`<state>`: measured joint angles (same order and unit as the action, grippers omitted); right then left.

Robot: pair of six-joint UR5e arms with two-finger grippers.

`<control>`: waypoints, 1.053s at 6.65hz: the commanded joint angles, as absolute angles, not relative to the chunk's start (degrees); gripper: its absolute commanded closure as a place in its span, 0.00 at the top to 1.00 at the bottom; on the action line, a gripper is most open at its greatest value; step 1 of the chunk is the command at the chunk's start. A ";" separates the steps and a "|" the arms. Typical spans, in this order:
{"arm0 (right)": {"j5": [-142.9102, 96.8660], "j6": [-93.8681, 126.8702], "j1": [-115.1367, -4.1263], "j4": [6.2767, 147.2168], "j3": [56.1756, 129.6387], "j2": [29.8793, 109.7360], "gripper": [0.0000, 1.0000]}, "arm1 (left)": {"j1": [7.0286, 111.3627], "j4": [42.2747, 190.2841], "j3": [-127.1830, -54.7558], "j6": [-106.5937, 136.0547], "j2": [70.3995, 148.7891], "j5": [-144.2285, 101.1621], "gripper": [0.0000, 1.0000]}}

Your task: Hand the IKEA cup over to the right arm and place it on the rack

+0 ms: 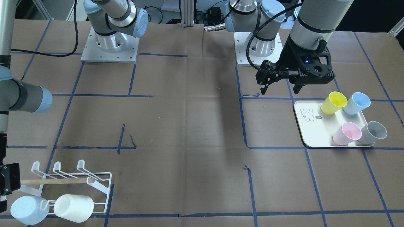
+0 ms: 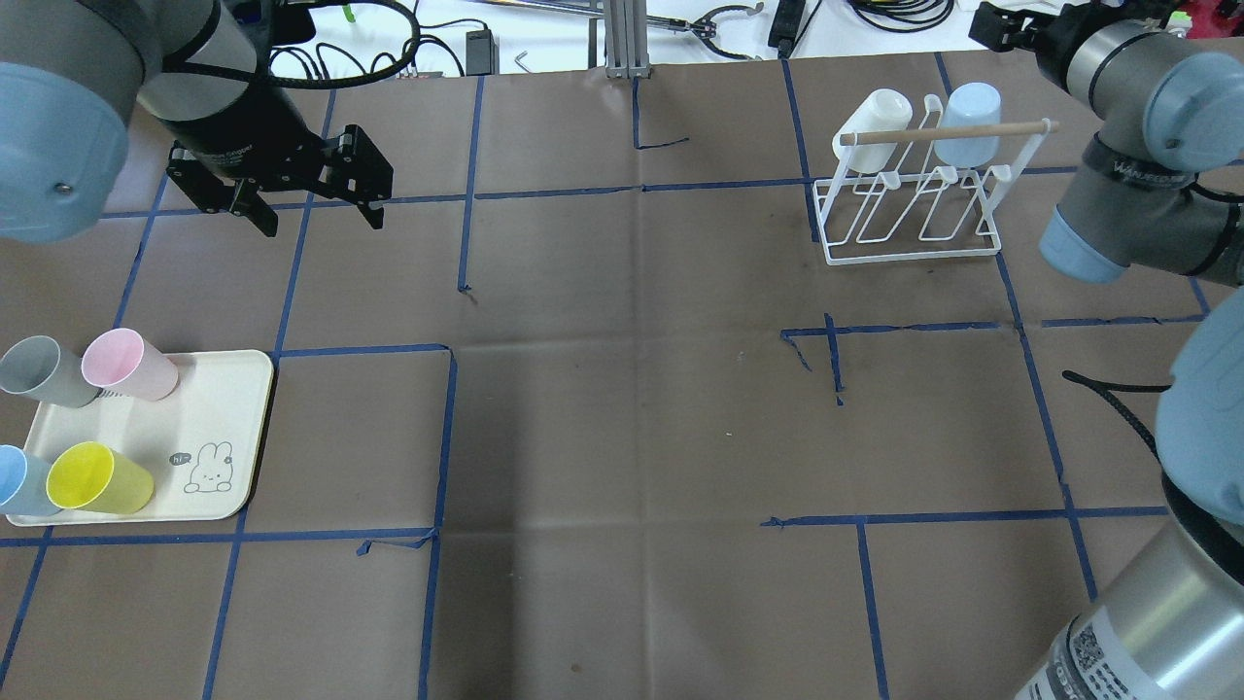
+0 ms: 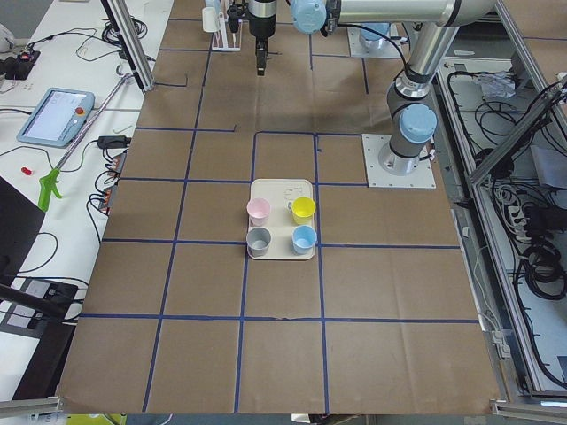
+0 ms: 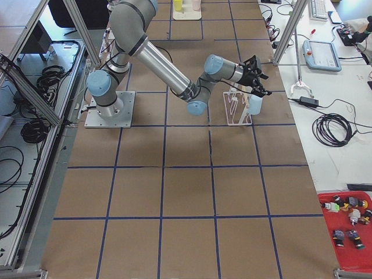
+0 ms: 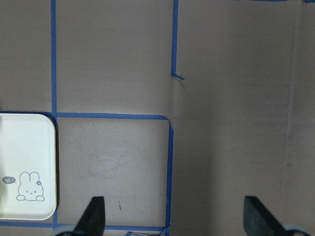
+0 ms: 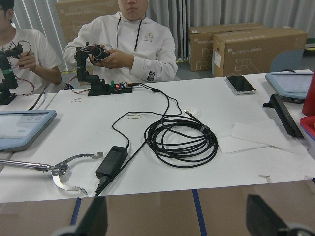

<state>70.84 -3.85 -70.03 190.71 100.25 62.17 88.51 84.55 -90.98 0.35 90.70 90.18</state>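
Four IKEA cups lie on a cream tray [image 2: 209, 413]: yellow [image 2: 97, 478], pale blue [image 2: 17, 481], pink [image 2: 126, 365] and grey [image 2: 44, 371]. My left gripper [image 2: 311, 206] hovers beyond the tray, open and empty; the left wrist view [image 5: 174, 221] shows only bare paper between its fingers. The white wire rack [image 2: 914, 219] stands at the far right with a white cup [image 2: 875, 117] and a pale blue cup [image 2: 972, 122] hung on it. My right gripper [image 2: 991, 24] is behind the rack, open and empty, as the right wrist view [image 6: 178, 219] shows.
The tray also shows in the front view [image 1: 311, 132], the rack at that view's lower left [image 1: 75, 181]. Blue tape lines grid the brown paper. Beyond the table's far edge is a white bench with a coiled cable [image 6: 179, 140] and seated operators.
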 commanded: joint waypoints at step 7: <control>85.51 0.16 -84.97 108.11 88.90 82.08 1.00 | 88.51 84.55 -91.23 0.35 90.70 90.18 1.00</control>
<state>83.90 -1.70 -82.40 118.34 93.12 81.32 88.50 84.55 -91.25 0.35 90.70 90.18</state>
